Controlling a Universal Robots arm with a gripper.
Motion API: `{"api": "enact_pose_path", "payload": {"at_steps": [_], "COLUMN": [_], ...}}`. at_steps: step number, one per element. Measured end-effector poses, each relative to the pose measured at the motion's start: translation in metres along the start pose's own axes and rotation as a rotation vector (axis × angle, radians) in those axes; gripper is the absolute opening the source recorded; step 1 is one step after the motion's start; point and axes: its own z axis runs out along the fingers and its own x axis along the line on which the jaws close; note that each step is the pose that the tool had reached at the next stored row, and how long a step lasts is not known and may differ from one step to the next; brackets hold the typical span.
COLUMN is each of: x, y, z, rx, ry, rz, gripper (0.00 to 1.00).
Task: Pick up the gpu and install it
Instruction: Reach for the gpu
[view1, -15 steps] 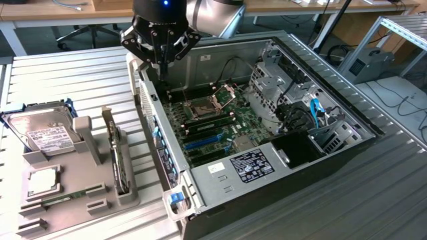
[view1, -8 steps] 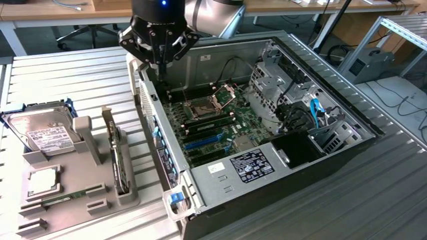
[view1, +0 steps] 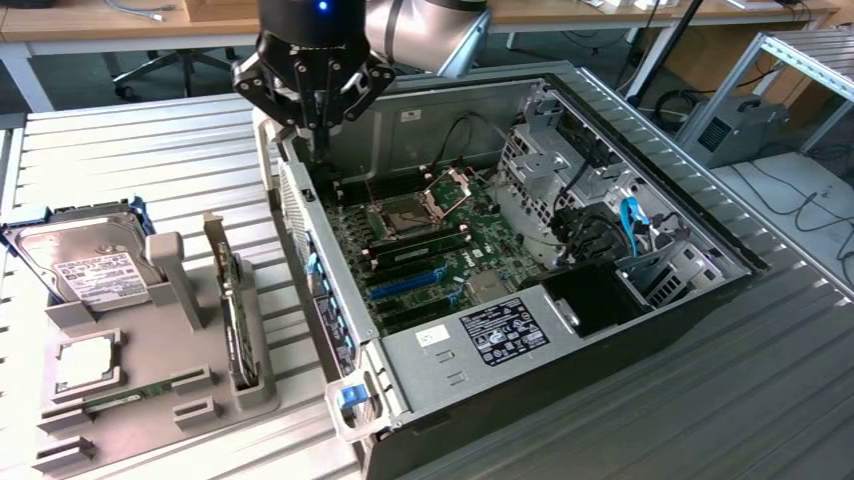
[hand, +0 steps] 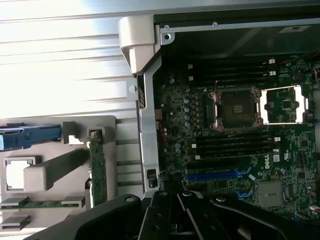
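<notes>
My jaws are shut, holding nothing, above the edge of the open computer case (view1: 674, 180); the gpu (view1: 240, 320) stands upright in the grey holder (view1: 134, 400) on the tabletop (view1: 147, 150), easy to take from above.

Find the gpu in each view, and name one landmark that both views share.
Exterior view: the gpu stands on edge in the grey holder, to the exterior view's left of the open computer case.
Wrist view: the gpu stands on edge in that grey holder, beside the case's side wall.
Shared landmark: the CPU socket.
</notes>
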Motion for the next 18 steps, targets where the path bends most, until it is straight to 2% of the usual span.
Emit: {"api": "enact_pose_path", "payload": {"at_steps": [18], "x": [0.0074], "y": [-0.0006], "z": [-0.0002], "rx": [0.0], "ry": [0.0], "rz": [0.0], "gripper": [0.11]}}
